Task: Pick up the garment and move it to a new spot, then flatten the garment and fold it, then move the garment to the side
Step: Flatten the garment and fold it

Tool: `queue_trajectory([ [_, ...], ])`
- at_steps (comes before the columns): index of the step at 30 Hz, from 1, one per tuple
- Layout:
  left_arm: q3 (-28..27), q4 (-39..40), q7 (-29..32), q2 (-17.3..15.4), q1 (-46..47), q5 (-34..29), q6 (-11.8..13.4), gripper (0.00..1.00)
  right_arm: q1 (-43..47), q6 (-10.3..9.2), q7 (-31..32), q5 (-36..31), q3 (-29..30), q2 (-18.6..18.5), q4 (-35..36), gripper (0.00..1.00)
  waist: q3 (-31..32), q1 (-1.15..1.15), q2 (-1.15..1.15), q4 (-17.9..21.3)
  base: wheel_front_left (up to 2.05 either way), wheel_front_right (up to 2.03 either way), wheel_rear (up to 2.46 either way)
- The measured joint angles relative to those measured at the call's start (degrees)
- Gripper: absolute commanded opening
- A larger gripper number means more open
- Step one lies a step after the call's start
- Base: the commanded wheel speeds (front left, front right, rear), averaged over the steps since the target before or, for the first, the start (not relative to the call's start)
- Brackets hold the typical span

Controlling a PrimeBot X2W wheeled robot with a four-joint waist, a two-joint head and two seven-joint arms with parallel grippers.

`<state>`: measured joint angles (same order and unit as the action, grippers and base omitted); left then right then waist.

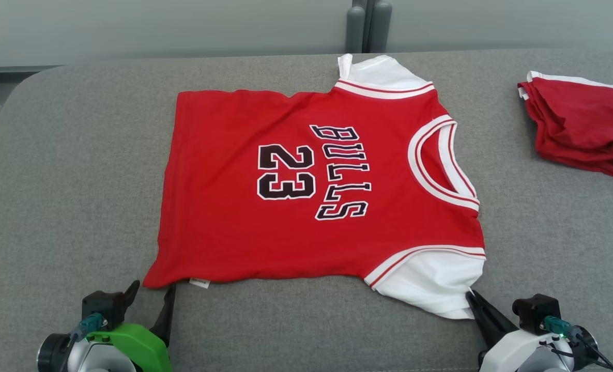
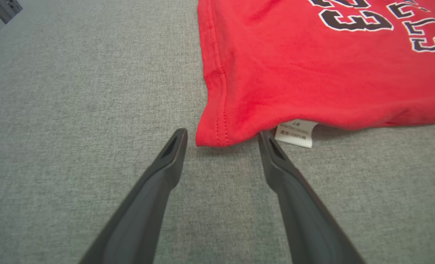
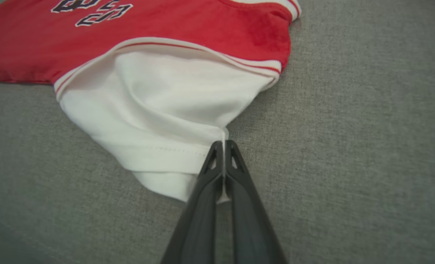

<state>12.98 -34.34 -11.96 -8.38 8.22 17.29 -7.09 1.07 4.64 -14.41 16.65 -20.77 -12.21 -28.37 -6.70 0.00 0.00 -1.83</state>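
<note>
Grey fabric surface [image 1: 53,181] with the red Bulls 23 jersey [image 1: 286,232] lying flat in the middle, collar toward 3 o'clock. Right gripper [image 1: 471,298], down at 5 o'clock, is pinched tight on the edge of the white sleeve [image 1: 430,284]. Left gripper [image 1: 153,287] at 7 o'clock has its fingers spread wide, the hem corner between them and the care label [image 2: 294,132] just beside. Another red garment [image 1: 580,129] sits folded at 2 o'clock.

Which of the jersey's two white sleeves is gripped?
The near sleeve, pinched at its edge by the shut right gripper; the far sleeve lies untouched.
</note>
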Motion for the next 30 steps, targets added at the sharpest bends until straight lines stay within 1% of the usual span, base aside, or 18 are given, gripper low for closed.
queue_trajectory([
  [9,0.2,-3.2,0.0,0.3,1.1,0.0,0.0,1.00,-0.6,0.15,0.0,0.0,0.3,0.0,-0.6,0.00,-0.4,0.00,0.00,0.6,0.00,0.00,0.00],
  [22,0.5,-4.3,-1.3,0.3,3.4,-0.8,0.0,1.00,-0.9,0.40,-0.1,0.0,0.5,-0.1,-1.3,0.00,-0.5,0.00,0.00,0.4,0.00,0.00,0.00],
  [23,0.6,-4.4,-1.3,0.3,3.5,-0.9,0.0,0.97,-0.9,0.41,-0.1,0.0,0.5,-0.1,-1.4,0.00,-0.5,0.00,0.00,0.4,0.00,0.00,0.00],
  [24,0.7,-4.4,-1.3,0.3,3.6,-0.9,0.0,0.89,-0.9,0.41,-0.1,0.0,0.5,-0.1,-1.4,0.00,-0.5,0.00,0.00,0.4,0.00,0.00,0.00],
  [26,1.0,-4.8,-1.3,0.4,3.6,-0.9,0.0,0.81,-0.9,0.41,-0.2,0.0,0.5,-0.1,-1.5,0.00,-0.5,0.00,0.00,0.4,0.00,0.00,0.00],
  [27,1.1,-5.0,-1.5,0.4,3.6,-0.9,0.0,0.49,-0.9,0.42,-0.2,0.0,0.6,-0.1,-1.5,0.00,-0.5,0.00,0.00,0.3,0.00,0.00,0.00],
  [28,1.2,-5.2,-1.7,0.5,3.6,-0.9,0.0,0.49,-0.9,0.42,-0.2,0.0,0.6,-0.1,-1.5,0.00,-0.5,0.00,0.00,0.3,0.00,0.00,0.00],
  [29,1.3,-5.4,-1.7,0.5,3.6,-0.9,0.0,0.44,-0.9,0.48,-0.2,0.0,0.6,-0.1,-1.5,0.00,-0.5,0.00,0.00,0.4,0.00,0.00,0.00],
  [30,1.4,-5.6,-1.8,0.5,3.6,-0.9,0.0,0.40,-1.0,0.65,-0.2,0.0,0.7,-0.1,-1.5,0.00,-0.6,0.00,0.00,0.4,0.00,0.00,0.00],
])
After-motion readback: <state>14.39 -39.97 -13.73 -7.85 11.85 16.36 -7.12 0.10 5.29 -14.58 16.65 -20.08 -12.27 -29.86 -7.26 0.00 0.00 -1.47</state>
